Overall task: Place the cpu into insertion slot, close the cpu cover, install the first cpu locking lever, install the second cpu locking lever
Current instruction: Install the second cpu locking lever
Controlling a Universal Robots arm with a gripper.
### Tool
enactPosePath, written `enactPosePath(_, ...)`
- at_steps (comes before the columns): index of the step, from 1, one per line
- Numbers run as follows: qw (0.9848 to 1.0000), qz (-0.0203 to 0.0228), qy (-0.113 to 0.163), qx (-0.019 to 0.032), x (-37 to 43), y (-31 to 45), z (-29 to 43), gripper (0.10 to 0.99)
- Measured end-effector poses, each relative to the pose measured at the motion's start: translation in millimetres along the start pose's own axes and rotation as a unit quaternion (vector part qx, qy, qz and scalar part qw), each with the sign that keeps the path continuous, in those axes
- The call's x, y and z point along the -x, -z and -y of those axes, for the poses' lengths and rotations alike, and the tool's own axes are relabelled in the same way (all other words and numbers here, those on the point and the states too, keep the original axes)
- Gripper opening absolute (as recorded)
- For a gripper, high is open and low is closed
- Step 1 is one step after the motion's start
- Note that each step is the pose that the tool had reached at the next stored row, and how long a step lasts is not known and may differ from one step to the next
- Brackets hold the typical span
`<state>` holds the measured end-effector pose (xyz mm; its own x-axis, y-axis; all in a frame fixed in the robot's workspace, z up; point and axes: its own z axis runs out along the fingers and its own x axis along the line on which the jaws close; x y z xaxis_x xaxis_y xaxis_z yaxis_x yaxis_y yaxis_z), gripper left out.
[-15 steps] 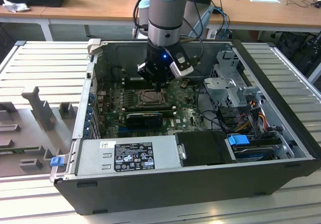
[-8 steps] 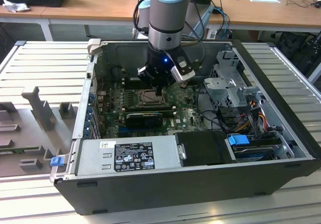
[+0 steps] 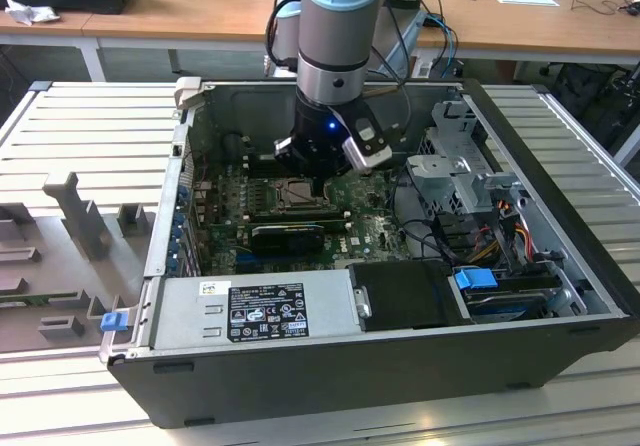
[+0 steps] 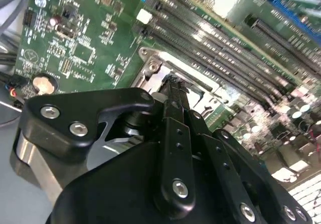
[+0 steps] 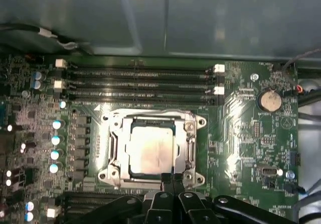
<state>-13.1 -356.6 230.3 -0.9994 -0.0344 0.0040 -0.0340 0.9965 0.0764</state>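
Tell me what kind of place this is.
Probably a lab or workshop bench for computer assembly: an open computer case lies on a slatted metal table, a robot arm reaches into it, and wooden desks stand behind.

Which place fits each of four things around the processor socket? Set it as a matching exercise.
1. pale silvery square cpu
2. thin silvery metal cpu cover
3. round silvery coin battery
4. black claw

A. tips at the cover's edge
B. lying flat around the chip
C. apart, on green circuit board
D. showing through the square cut-out

Pairs: 1-D, 2-B, 3-C, 4-A
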Motion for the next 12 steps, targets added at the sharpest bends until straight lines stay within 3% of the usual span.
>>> enactPosePath(2, 1.0, -0.0011, 0.0, 0.0001, -0.2, 0.4, 5.5, 0.106)
enactPosePath(4, 1.0, -0.0012, 0.0, 0.0024, -0.9, 1.1, 15.9, 0.106)
enactPosePath(6, 1.0, -0.001, 0.0, 0.0089, -6.4, 1.0, 15.9, 0.106)
enactPosePath(8, 0.9998, -0.0006, 0.001, 0.0191, -13.4, 0.7, 16.0, 0.106)
enactPosePath(12, 0.9997, -0.0005, 0.001, 0.024, -27.4, 0.5, 18.6, 0.106)
